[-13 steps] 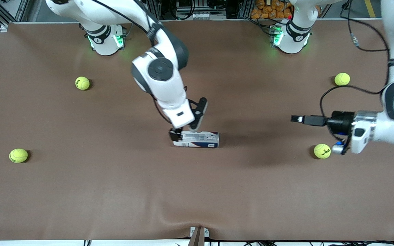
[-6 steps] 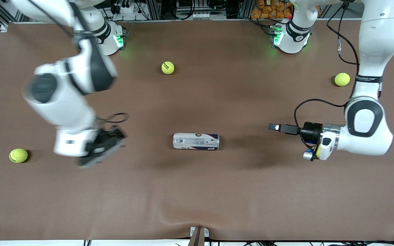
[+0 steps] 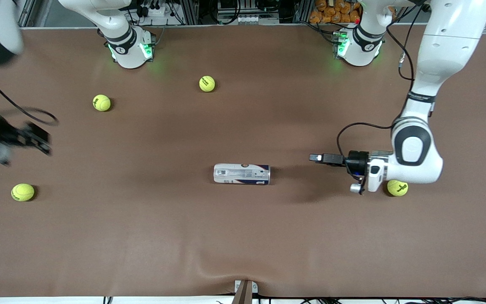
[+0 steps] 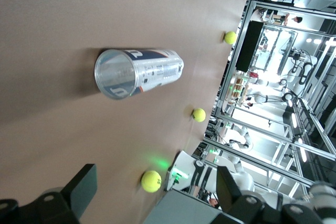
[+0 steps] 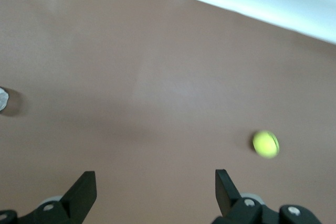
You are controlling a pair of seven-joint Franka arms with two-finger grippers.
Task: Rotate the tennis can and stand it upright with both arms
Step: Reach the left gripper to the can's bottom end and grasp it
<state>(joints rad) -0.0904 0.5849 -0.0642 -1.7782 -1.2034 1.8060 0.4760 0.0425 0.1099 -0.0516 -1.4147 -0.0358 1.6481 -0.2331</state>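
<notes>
The tennis can [image 3: 241, 174] lies on its side in the middle of the brown table, nothing touching it. In the left wrist view the tennis can [image 4: 139, 72] shows its open silvery rim end-on. My left gripper [image 3: 317, 158] hovers low toward the left arm's end of the table, pointing at the can's end with a clear gap between them. Its fingers [image 4: 84, 187] stand open and empty around the left gripper [image 4: 156, 182]. My right gripper [image 3: 38, 138] is blurred over the right arm's end of the table. The right gripper [image 5: 153, 182] is open over bare table.
Several yellow tennis balls lie about: one [image 3: 397, 188] under the left arm's wrist, one [image 3: 22, 192] near the right gripper, and two [image 3: 101, 102] [image 3: 207, 83] closer to the right arm's base [image 3: 129, 46]. The table edge [image 5: 252, 9] shows in the right wrist view.
The right arm has swung from the can out to its own end of the table. The left gripper has moved in toward the can. The can has not moved.
</notes>
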